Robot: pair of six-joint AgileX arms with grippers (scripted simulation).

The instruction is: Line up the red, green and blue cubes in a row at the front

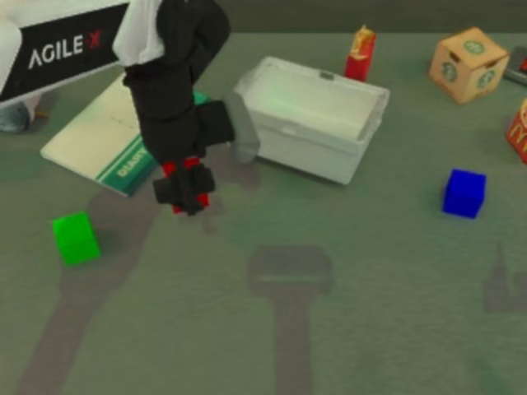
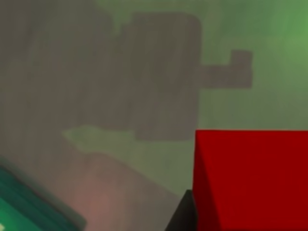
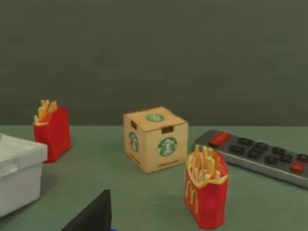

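My left gripper (image 1: 185, 191) is shut on the red cube (image 1: 192, 168), left of the table's middle, just in front of the book. In the left wrist view the red cube (image 2: 250, 178) fills the corner beside one dark finger (image 2: 183, 216), above the table with its shadow below. The green cube (image 1: 76, 238) sits on the table to the left and front of that gripper. At the right lies the blue cube (image 1: 464, 193), on its own. My right arm is out of the top view; only a dark edge of its gripper (image 3: 91, 216) shows in the right wrist view.
A white open box (image 1: 317, 123) stands behind the middle, and a white and teal book (image 1: 99, 136) lies under my left arm. At the back right are a fries carton (image 1: 360, 53), a tan logo cube (image 1: 468, 64), a remote (image 3: 255, 151) and another fries carton (image 3: 206, 190).
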